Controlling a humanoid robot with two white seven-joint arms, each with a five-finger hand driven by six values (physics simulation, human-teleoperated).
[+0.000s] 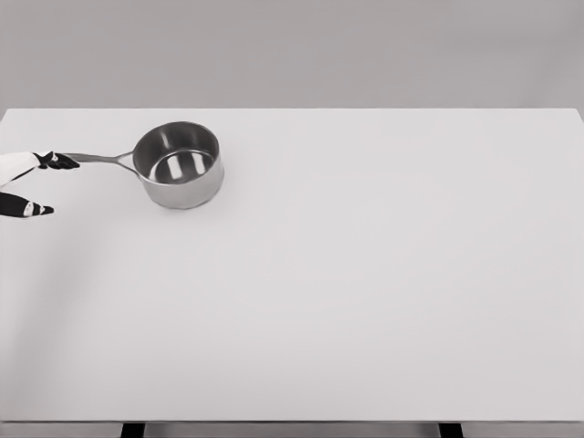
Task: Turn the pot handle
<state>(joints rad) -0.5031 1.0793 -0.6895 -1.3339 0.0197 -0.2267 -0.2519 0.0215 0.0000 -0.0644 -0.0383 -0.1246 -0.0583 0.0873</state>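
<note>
Only the left hand [32,182] shows, poking in at the far left edge, about mid-height. White with black fingertips [60,161]. The upper fingers point right, a lower finger sits apart below them, so it's spread. Most of the hand and the whole arm are cut off.

You get bright, even, diffuse light on a pale desk [365,292]. The saucepan [179,165] throws only a faint soft shadow beneath itself, its steel shows mild reflections, and edges look slightly soft.
</note>
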